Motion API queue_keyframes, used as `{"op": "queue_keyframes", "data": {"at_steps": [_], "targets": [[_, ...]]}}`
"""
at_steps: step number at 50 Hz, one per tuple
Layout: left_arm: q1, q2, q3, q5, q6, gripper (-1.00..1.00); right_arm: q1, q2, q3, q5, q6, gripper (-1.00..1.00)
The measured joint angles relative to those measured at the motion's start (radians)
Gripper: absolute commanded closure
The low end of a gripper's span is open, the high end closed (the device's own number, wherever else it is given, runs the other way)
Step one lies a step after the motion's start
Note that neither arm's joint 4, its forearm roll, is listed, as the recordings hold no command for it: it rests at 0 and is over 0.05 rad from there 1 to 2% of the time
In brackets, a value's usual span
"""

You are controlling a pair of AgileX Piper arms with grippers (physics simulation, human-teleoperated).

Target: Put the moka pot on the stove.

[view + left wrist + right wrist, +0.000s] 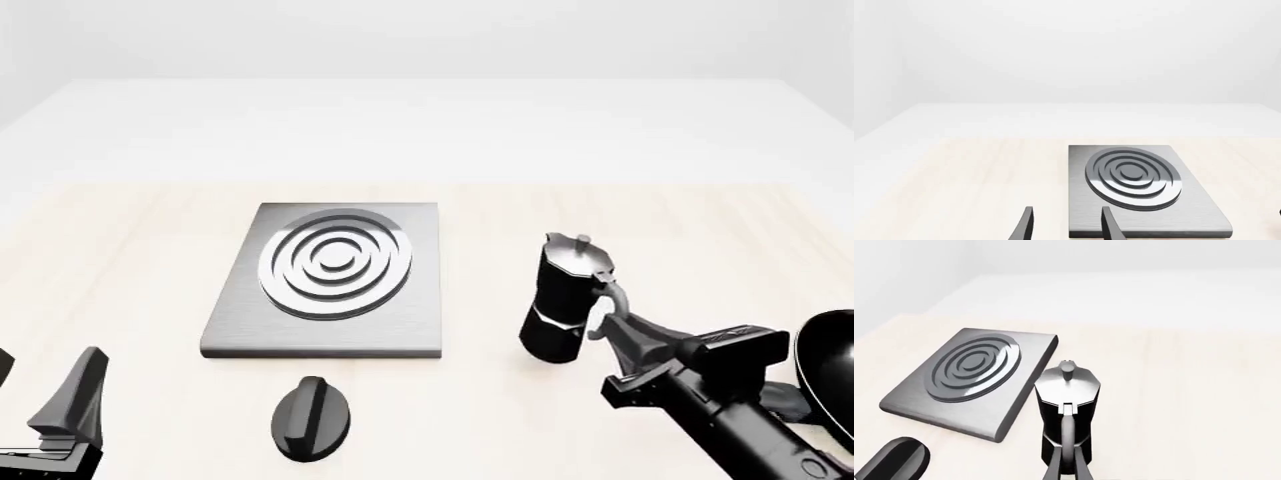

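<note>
The pot stands upright on the counter, directly ahead of the right pincer and not yet on the stove, which lies well off to that pincer's left, a clear strip of counter between the two. The right pincer has its tips at the pot's curved handle; in its wrist view the two fingers converge on the handle's lower end. They appear to be clenched on it, though how firmly cannot be read.

The step in hand looks like securing the handle and lifting. To do it well, the grip should sit squarely on the handle, fingers on both flanks, since a hold on a thin curved handle lets the pot's body swing or tip about it. Lift straight up just enough to clear the stove's raised edge, keep the pot upright, carry it left, and lower it over the rings, centred, before letting go.

The knob lies to the right pincer's left, on the near side of the stove and outside the likely path. A pan sits close on the right pincer's right.

The left pincer is released, its fingers spread apart, near the stove's near edge.
</note>
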Motion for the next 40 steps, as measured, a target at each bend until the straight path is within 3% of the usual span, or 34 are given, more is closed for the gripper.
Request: {"op": "queue_keyframes", "data": {"at_steps": [22, 40], "targets": [[0.000, 0.000, 0.000, 0.000, 0.000, -1.00, 0.004, -0.164, -0.061, 0.166, -0.018, 1.00], [0.000, 0.000, 0.000, 0.000, 0.000, -1.00, 0.029, -0.182, -0.159, 0.224, -0.035, 1.00]]}}
